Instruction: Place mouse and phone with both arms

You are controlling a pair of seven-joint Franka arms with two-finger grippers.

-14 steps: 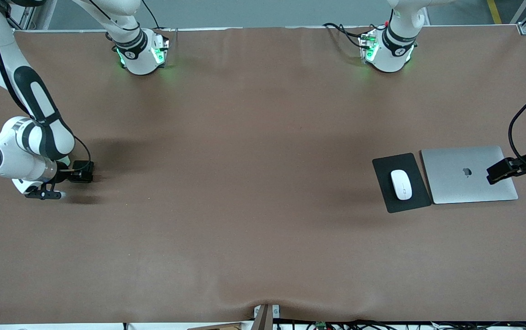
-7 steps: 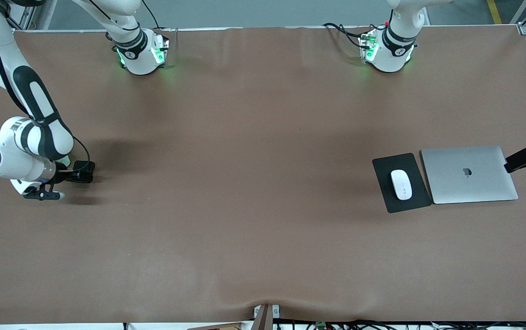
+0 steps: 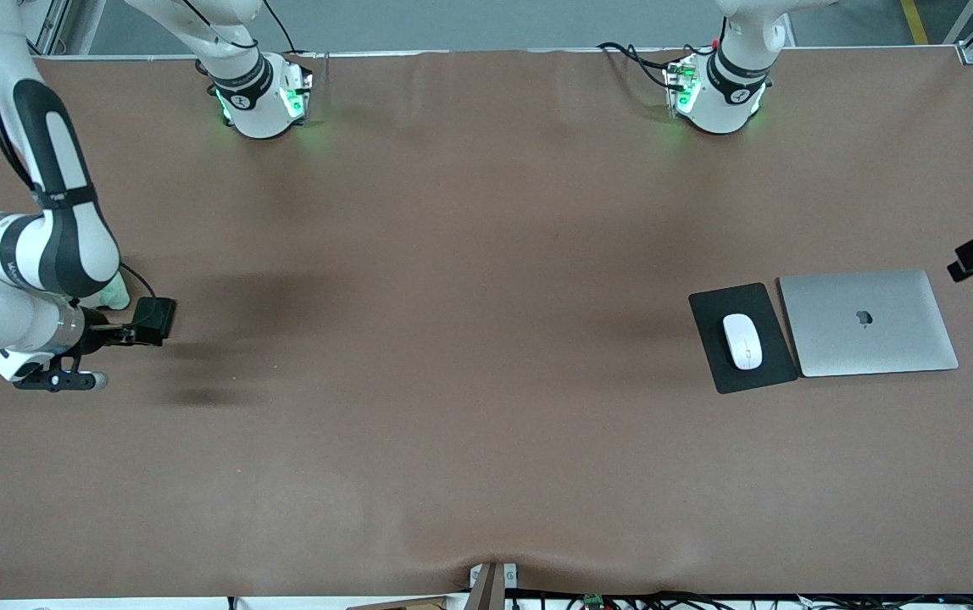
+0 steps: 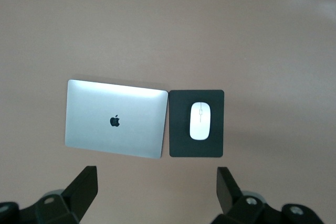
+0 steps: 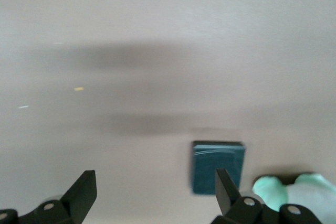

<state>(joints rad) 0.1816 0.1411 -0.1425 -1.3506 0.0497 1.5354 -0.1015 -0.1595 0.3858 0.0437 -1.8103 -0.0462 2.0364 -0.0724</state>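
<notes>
The mouse (image 3: 742, 341) lies on the black mouse pad (image 3: 711, 309), at about 3 o'clock from the table's (image 3: 453, 339) middle in the front view. A closed silver laptop (image 3: 868, 322) sits just beside the pad at its 3 o'clock. The left gripper (image 4: 157, 187) hangs released, fingers spread and empty, high over the table near the laptop. The right gripper (image 5: 152, 192), at 9 o'clock, is also spread and empty over the phone (image 5: 218, 166), which lies flat beside a mint-green object (image 5: 294, 190).
</notes>
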